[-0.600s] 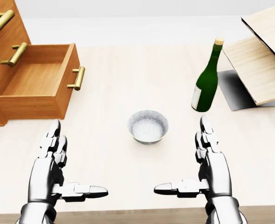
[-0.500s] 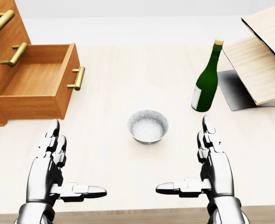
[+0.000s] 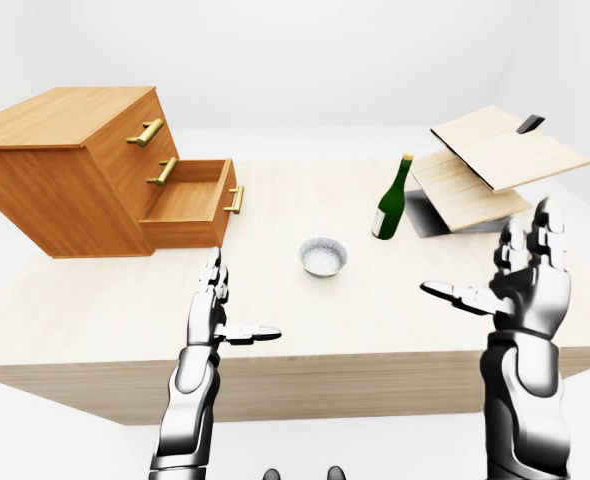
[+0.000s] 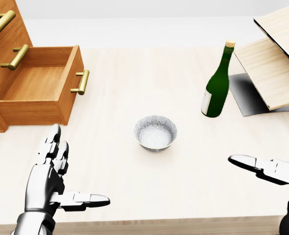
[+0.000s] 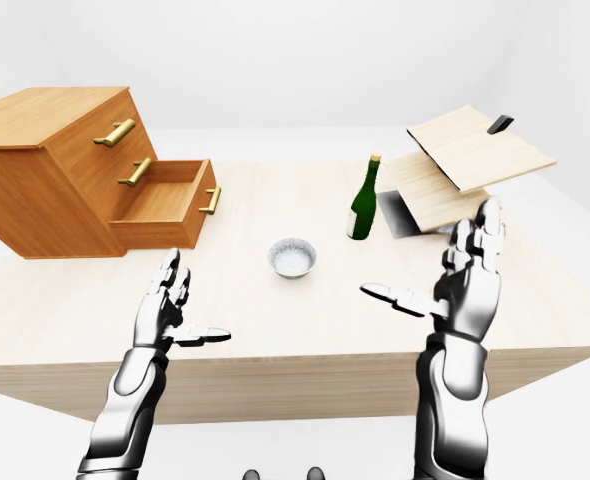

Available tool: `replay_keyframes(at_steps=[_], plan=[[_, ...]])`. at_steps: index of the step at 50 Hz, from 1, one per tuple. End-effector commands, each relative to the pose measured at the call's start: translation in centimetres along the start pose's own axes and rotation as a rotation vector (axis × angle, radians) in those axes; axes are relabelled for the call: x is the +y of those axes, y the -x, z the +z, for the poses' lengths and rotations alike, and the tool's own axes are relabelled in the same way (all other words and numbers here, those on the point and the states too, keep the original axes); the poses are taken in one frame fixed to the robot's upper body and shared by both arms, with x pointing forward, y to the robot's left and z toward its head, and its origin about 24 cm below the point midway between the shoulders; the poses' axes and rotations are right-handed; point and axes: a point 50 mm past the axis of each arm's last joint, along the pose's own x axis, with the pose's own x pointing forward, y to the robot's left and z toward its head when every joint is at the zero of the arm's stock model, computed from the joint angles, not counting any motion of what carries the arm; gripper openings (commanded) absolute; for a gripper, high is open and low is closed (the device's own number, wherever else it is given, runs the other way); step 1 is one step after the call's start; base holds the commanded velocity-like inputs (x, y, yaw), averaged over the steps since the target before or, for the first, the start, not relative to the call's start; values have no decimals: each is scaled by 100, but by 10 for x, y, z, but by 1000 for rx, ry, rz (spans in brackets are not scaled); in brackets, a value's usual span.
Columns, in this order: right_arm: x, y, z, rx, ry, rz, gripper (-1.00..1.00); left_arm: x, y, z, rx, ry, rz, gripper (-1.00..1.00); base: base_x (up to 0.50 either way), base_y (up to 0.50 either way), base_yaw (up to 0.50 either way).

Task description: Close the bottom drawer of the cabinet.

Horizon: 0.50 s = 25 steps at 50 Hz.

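— Left-eye view: what's on that pale wooden table (image 3: 305, 310)?
— A brown wooden cabinet (image 3: 65, 170) at the left, its bottom drawer (image 3: 190, 205) pulled out (brass handle showing). Then stacked light wooden boards (image 3: 485, 165), a green glass bottle (image 3: 392, 200), a small grey bowl (image 3: 323, 257).
— The hands?
— Left hand (image 4: 49, 178) and right hand (image 5: 465, 275) both spread open, empty, over the table.

Glossy chrome segmented arms; each hand (image 5: 467, 280) has several jointed fingers.

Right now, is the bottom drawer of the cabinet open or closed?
Open. The bottom drawer is pulled out from the cabinet, its empty inside visible, while the two drawers above sit flush.
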Motion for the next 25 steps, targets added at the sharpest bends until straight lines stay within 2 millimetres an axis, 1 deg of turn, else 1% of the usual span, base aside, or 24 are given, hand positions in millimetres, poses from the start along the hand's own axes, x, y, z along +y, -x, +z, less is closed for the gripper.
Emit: replay_keyframes(at_steps=[1,7,14,21,25], plan=[[-40,6,49,-201,-44,-201,100,0,0,2,-2,0,-1,100,0,0,0],[-39,5,45,-184,-55,-190,100,0,0,1,0,0,-1,100,0,0,0],[-38,4,46,-187,-61,-176,100,0,0,0,0,0,0,100,0,0,0],[-38,4,45,-183,-52,-174,100,0,0,-1,2,0,-1,100,0,0,0],[-34,4,45,-183,-29,-158,100,-1,0,-3,6,2,-3,100,0,0,0]])
